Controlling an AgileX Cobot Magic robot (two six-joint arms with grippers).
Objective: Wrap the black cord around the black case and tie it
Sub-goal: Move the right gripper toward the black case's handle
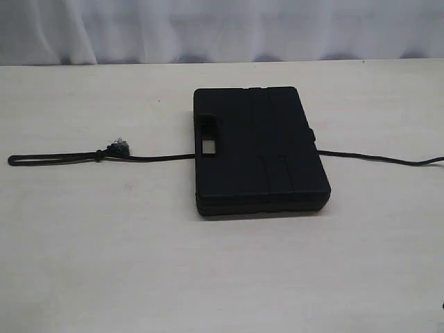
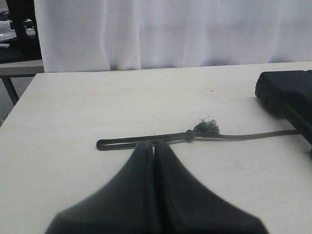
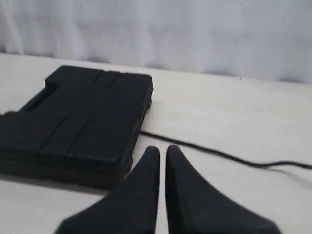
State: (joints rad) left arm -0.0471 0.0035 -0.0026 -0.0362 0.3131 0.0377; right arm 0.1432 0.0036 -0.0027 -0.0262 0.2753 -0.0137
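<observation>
black case [image 1: 260,149]: flat on the table [image 1: 104,263], mid-scene, handle slot at its 9 o'clock side.
black cord [image 1: 55,159]: emerges from the case at 9 and 3 o'clock; knotted loop at the 9 o'clock end.
left pincer [image 2: 153,145]: fingers together, empty; loop just beyond its tips.
right pincer [image 3: 162,150]: together, empty; cord just beyond its tips.
</observation>
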